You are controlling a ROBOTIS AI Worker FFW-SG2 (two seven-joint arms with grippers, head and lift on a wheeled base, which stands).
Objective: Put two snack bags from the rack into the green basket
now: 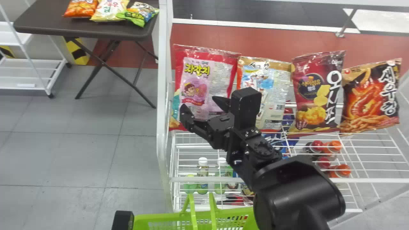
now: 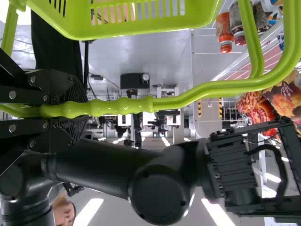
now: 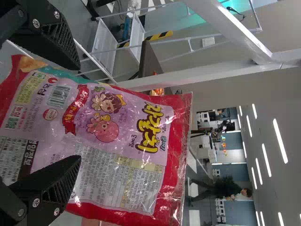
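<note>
- Right black claw [image 3: 79, 112] apart, before glossy red-and-pink snack bag [image 3: 120, 146].
- Left black claw [image 2: 84, 110] clamped on green plastic basket handle [image 2: 124, 105], below bag.
- Crooked closing might topple bag.

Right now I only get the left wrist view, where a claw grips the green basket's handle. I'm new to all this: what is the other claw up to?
Observer: The right claw is at the red-and-pink snack bag, its fingers apart.
Operator: Is that the only snack up there?
Observer: No, the head view shows four bags side by side in the top row on the white rack.
Operator: And are there snacks anywhere off the rack?
Observer: Yes, a few packets lie on the dark table, off to the robot's left.
</note>
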